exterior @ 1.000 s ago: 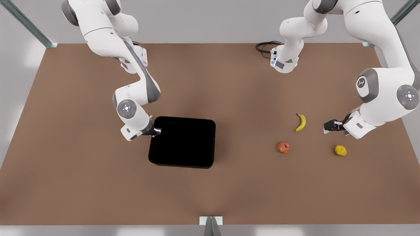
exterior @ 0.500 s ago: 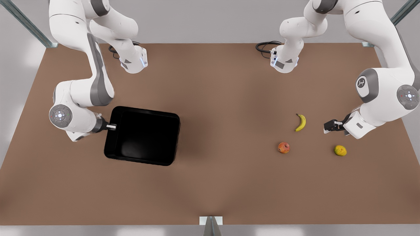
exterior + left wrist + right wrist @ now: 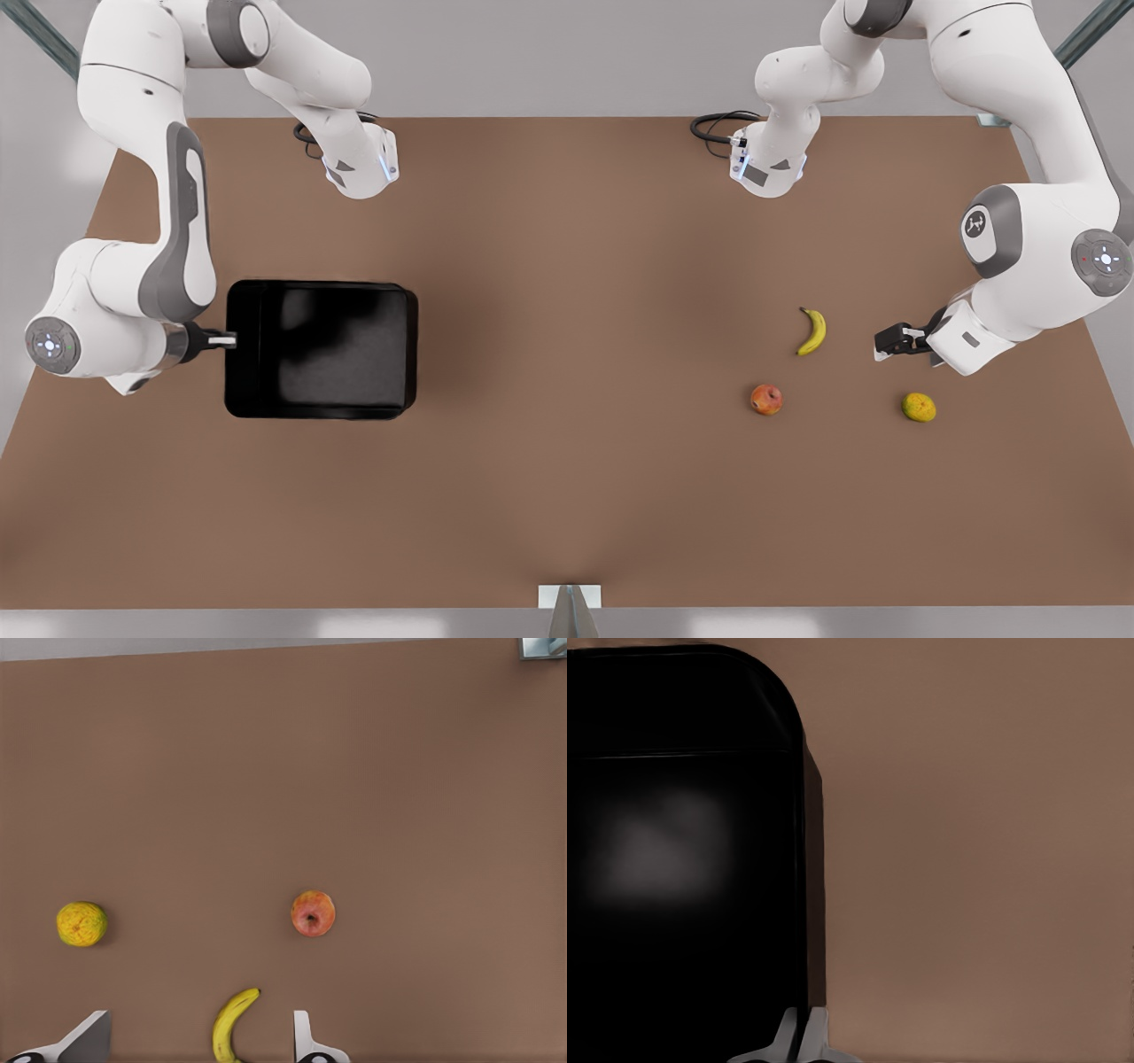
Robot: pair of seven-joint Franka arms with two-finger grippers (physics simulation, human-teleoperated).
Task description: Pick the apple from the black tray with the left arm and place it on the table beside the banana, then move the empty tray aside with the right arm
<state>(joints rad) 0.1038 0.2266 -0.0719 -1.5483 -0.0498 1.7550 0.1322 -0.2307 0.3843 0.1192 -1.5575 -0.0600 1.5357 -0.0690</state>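
**Tray pinched by its rim, apple already down by the banana**

On the brown table [image 3: 567, 496] sits the apple [image 3: 766, 399], resting on bare tabletop just below the banana [image 3: 811, 330] and a little apart from it. A lumpy yellow-green fruit [image 3: 919, 407] lies further toward the front view's right. The left gripper [image 3: 890, 342] hangs high above the table, off to the banana's side; in its wrist view the two fingers [image 3: 306, 1041] stand spread wide with nothing between them, the banana tip showing in the gap. That arm looks to be waiting.

Over on the front view's left, the black tray [image 3: 321, 349] is held up off the table, empty, well apart from the fruit. The right gripper [image 3: 221, 338] reaches in sideways at the middle of the tray's short edge, and its wrist view shows the fingertips [image 3: 815, 1036] pressed nearly together on the thin raised rim.

I'd judge the tray stiff and light, so a rim pinch will carry it, though a one-edge hold could let it pivot or slip on that smooth lip. The apple, firm and round, would want a grip across its widest part and might roll.

Behind, both arm bases stand along the table's far edge.
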